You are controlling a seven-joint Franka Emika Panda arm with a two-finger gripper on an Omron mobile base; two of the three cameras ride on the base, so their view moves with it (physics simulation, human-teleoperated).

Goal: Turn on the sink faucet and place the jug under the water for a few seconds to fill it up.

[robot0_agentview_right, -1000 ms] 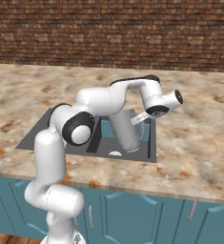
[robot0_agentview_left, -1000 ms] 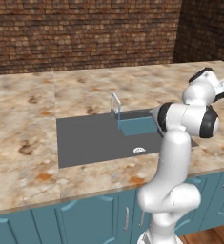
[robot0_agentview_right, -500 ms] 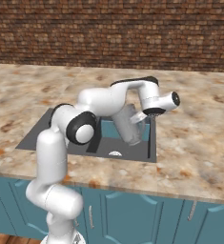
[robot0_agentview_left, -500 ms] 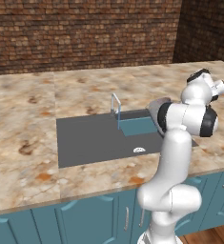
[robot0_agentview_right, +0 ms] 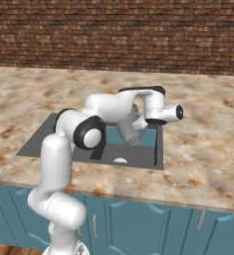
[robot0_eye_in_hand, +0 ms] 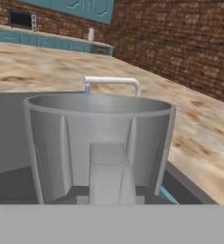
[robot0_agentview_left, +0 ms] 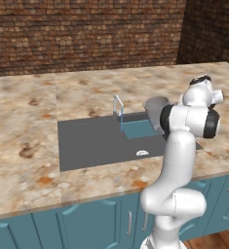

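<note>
Jug (robot0_eye_in_hand: 100,143) held up over the right part of the sink (robot0_agentview_left: 94,141), near the sink faucet (robot0_agentview_left: 119,111), whose curved spout shows just beyond the jug's rim in the hand view. The hand grips the jug. Marbled bench (robot0_agentview_left: 33,121) surrounds the basin.
</note>
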